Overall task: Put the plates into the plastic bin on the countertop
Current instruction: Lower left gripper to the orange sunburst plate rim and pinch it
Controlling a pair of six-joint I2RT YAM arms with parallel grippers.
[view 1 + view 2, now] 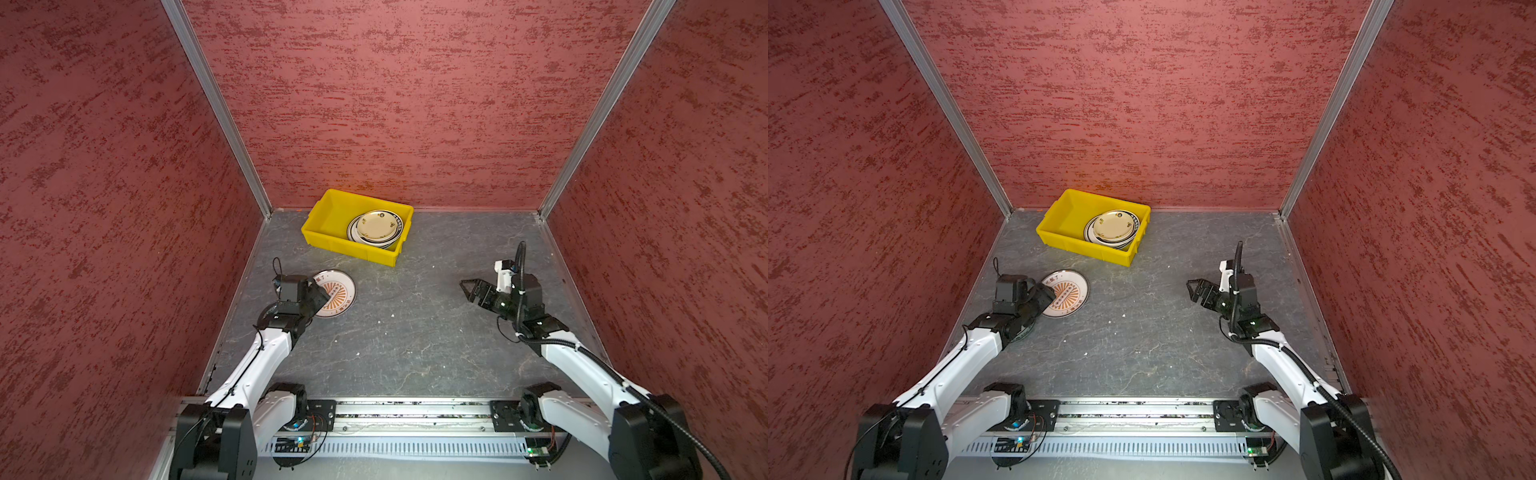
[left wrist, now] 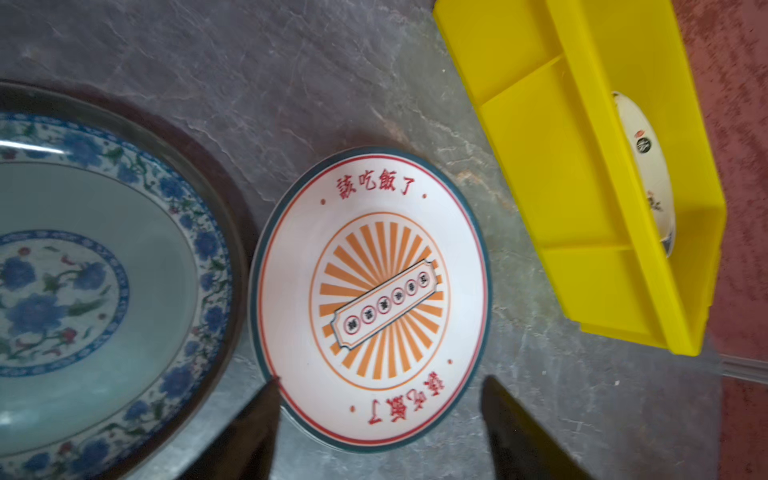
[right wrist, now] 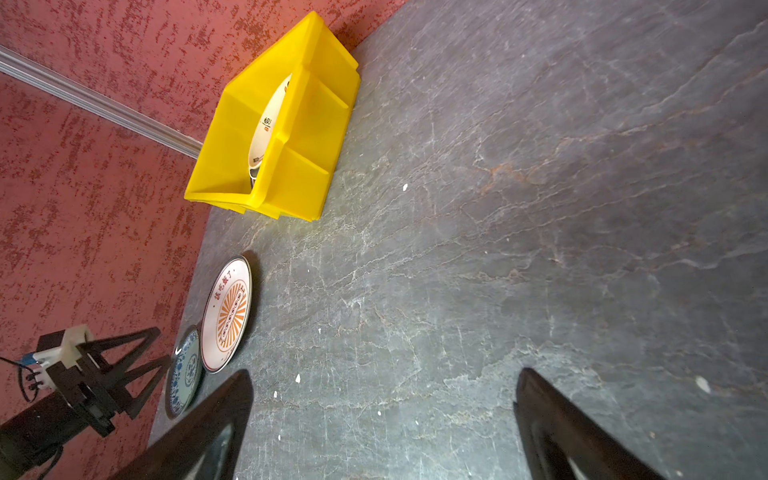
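A white plate with an orange sunburst and red characters (image 1: pixel 343 291) (image 1: pixel 1073 291) (image 2: pixel 374 291) (image 3: pixel 228 311) lies flat on the countertop (image 1: pixel 415 332). My left gripper (image 1: pixel 322 297) (image 1: pixel 1048 295) (image 2: pixel 383 379) is open and hovers above its near rim; one finger is over the rim, the other over the countertop. Beside it lies a blue-patterned plate (image 2: pixel 83 270) (image 3: pixel 185 374), mostly under the left arm in both top views. The yellow plastic bin (image 1: pixel 324 232) (image 1: pixel 1059 232) (image 2: pixel 561 166) (image 3: pixel 299 174) holds a stack of plates (image 1: pixel 378 226) (image 1: pixel 1113 226) at its right end. My right gripper (image 1: pixel 466 291) (image 1: pixel 1191 289) (image 3: pixel 385 372) hangs open and empty over bare countertop.
Textured red walls (image 1: pixel 124 208) with aluminium corner posts close in the left, back and right sides. The bin stands near the back wall, turned at a slight angle. Small white specks dot the countertop. The arms' base rail (image 1: pixel 395 415) runs along the front edge.
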